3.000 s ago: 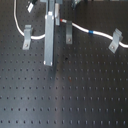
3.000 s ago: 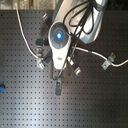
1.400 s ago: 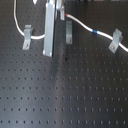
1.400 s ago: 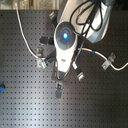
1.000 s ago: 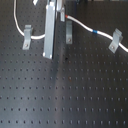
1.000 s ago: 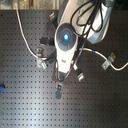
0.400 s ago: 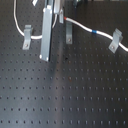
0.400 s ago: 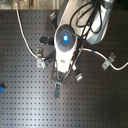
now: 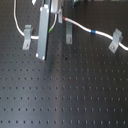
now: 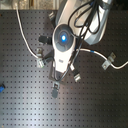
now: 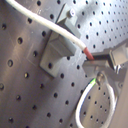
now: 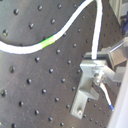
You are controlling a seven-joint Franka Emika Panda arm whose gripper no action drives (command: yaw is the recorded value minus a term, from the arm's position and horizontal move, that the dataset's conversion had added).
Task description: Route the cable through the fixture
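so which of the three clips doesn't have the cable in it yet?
The dark narrow middle post. The cable passes just beside it, while the two lighter slanted clips, at the first exterior view's left and right, each carry cable.

One cable [image 9: 102, 34], two light slanted clips [image 9: 26, 37] [image 9: 116, 41], one dark post [image 9: 69, 32] — and one tall bar [image 9: 43, 35].

No readable text, labels, brands or numbers in any view. Only plain colour marks: red mark [image 11: 86, 51], green band and blue band [image 9: 93, 32] on the cable [image 9: 102, 34], plus a glowing blue light [image 10: 63, 36] on the arm; none carries characters.
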